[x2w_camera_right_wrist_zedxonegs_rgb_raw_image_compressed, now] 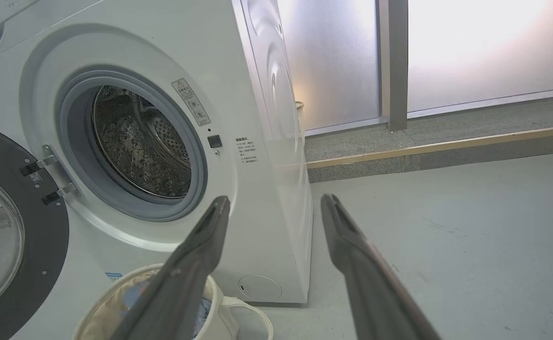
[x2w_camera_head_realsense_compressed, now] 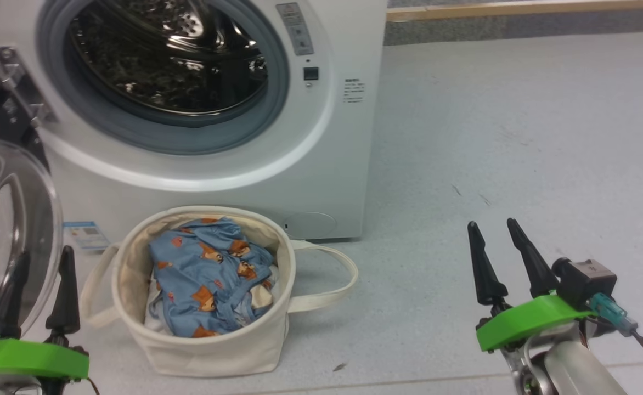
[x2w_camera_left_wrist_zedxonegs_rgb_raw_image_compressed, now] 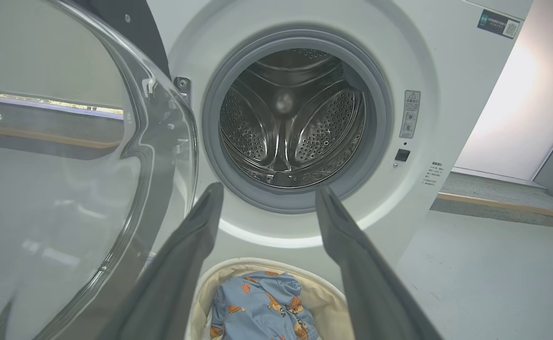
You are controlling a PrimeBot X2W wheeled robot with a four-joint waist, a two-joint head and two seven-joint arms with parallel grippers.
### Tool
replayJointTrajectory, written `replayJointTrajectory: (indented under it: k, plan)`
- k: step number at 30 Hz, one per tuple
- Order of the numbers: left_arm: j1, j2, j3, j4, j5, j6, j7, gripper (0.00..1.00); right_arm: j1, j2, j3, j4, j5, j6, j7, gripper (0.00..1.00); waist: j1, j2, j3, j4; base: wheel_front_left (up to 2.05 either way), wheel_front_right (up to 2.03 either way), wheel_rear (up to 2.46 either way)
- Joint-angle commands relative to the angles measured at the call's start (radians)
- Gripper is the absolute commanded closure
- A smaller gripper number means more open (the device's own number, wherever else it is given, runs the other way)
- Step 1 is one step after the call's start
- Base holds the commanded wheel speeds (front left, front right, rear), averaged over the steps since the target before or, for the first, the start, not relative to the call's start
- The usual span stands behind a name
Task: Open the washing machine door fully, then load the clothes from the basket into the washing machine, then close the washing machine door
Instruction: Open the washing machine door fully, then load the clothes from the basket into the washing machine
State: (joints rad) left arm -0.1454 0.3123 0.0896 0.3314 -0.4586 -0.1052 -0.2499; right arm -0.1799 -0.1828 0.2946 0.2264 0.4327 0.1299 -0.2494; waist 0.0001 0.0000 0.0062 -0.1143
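The white washing machine (x2w_camera_head_realsense_compressed: 349, 137) (x2w_camera_left_wrist_zedxonegs_rgb_raw_image_compressed: 427, 75) (x2w_camera_right_wrist_zedxonegs_rgb_raw_image_compressed: 257, 198) stands ahead with its steel drum bare. Its door (x2w_camera_head_realsense_compressed: 9, 219) (x2w_camera_left_wrist_zedxonegs_rgb_raw_image_compressed: 69, 189) (x2w_camera_right_wrist_zedxonegs_rgb_raw_image_compressed: 26, 245) hangs swung out to the left, glass bowl facing me. In front of it sits the cream basket (x2w_camera_head_realsense_compressed: 217, 351) (x2w_camera_left_wrist_zedxonegs_rgb_raw_image_compressed: 201, 302) (x2w_camera_right_wrist_zedxonegs_rgb_raw_image_compressed: 102, 321) holding the light-blue bear-print clothes (x2w_camera_head_realsense_compressed: 209, 271) (x2w_camera_left_wrist_zedxonegs_rgb_raw_image_compressed: 257, 302). My left gripper (x2w_camera_head_realsense_compressed: 44, 258) (x2w_camera_left_wrist_zedxonegs_rgb_raw_image_compressed: 269, 191) is open at the lower left, beside the door glass and left of the basket. At the lower right my right gripper (x2w_camera_head_realsense_compressed: 494, 227) (x2w_camera_right_wrist_zedxonegs_rgb_raw_image_compressed: 276, 200) is open over bare floor, nothing between its fingers.
Grey floor (x2w_camera_head_realsense_compressed: 519, 137) spreads to the right of the machine. A raised step with a wooden edge (x2w_camera_head_realsense_compressed: 519, 8) (x2w_camera_right_wrist_zedxonegs_rgb_raw_image_compressed: 446, 144) runs along the back, with frosted panels (x2w_camera_right_wrist_zedxonegs_rgb_raw_image_compressed: 484, 47) behind. A small blue label (x2w_camera_head_realsense_compressed: 85, 235) sits at the machine's lower left corner.
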Motion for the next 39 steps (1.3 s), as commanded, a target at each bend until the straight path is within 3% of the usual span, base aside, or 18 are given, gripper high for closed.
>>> replayJointTrajectory:
  k: [1, 23, 39]
  plan:
    - [-0.025, 0.033, 0.053, -0.045, 0.015, 0.005, -0.012, 0.00, -0.043, -0.016, 0.014, -0.005, 0.002, 0.001, -0.012, 0.00, -0.0001, 0.0000, 0.006, -0.018, 0.00, 0.00, 0.00]
    - [-0.009, -0.028, 0.103, -0.063, 0.083, -0.015, -0.012, 0.00, -0.058, -0.026, -0.012, 0.047, -0.007, 0.001, -0.012, 0.00, -0.0001, 0.0000, -0.010, 0.017, 0.00, 0.00, 0.00]
    - [-0.022, -0.010, 0.114, -0.025, 0.085, -0.024, -0.012, 0.00, -0.057, -0.011, -0.011, 0.051, -0.009, 0.001, -0.012, 0.00, -0.0001, 0.0000, -0.014, 0.037, 0.02, -0.02, 0.00]
